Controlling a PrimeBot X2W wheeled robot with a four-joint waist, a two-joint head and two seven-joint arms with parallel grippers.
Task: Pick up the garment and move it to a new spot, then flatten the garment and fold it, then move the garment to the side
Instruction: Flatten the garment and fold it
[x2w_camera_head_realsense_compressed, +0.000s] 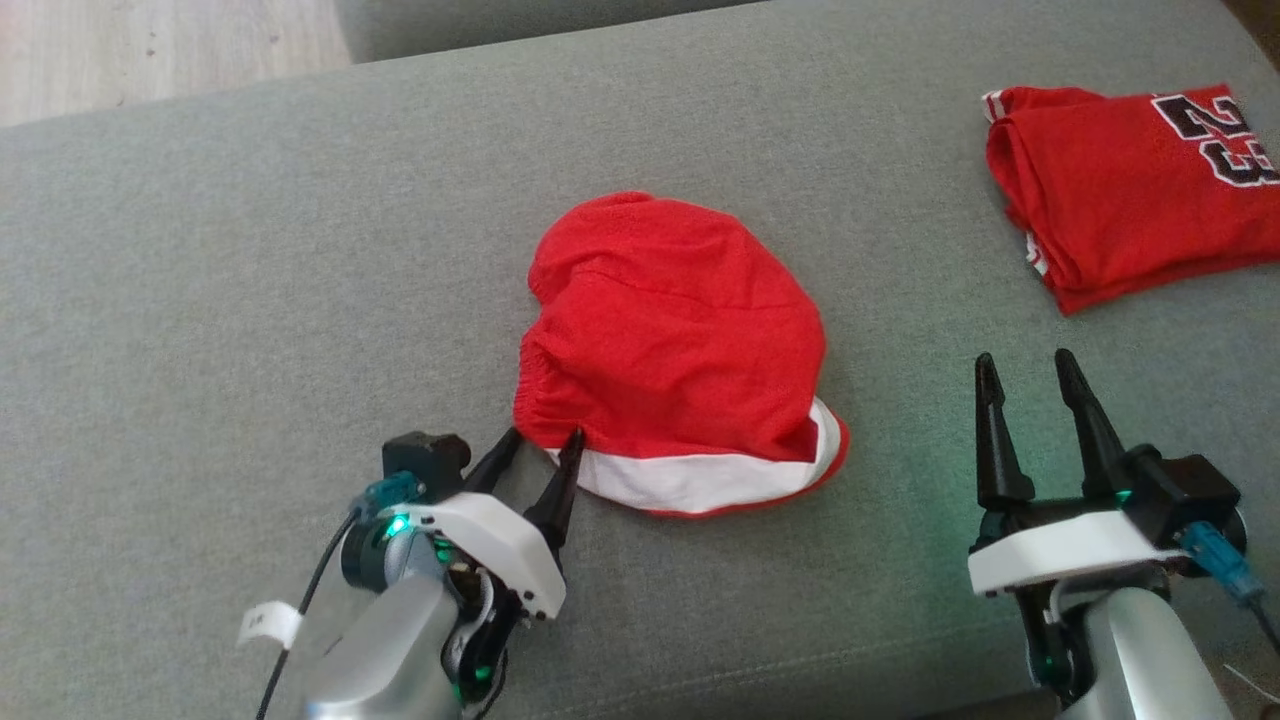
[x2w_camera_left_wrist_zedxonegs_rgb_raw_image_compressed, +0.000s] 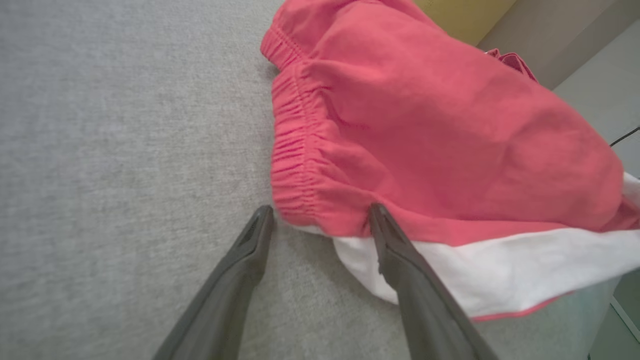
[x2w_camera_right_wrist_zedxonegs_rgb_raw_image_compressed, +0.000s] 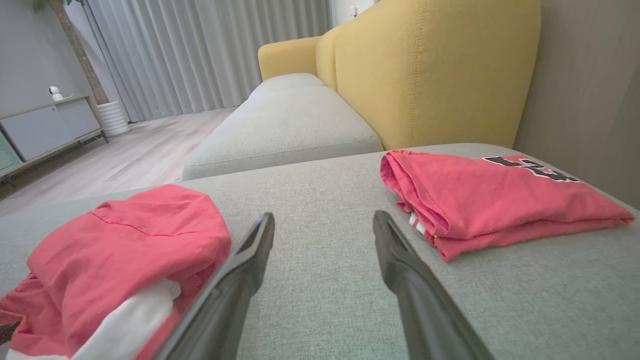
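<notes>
Red shorts (x2w_camera_head_realsense_compressed: 670, 340) lie crumpled on grey sofa cushion (x2w_camera_head_realsense_compressed: 250, 300), left gripper (x2w_camera_head_realsense_compressed: 545, 436) tilted toward their waistband corner, right gripper (x2w_camera_head_realsense_compressed: 1024, 356) well apart, both jaws wide, empty.

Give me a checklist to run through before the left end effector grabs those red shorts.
1. Left end effector open: ok.
2. Waistband corner of the shorts between its fingers: ok.
3. Fingers touching the fabric: cannot tell.
4. Right end effector open, apart from the shorts: ok.
5. Folded jersey apart from the shorts: ok.
6. Shorts lying flat: not ok, bunched on the cushion.
</notes>
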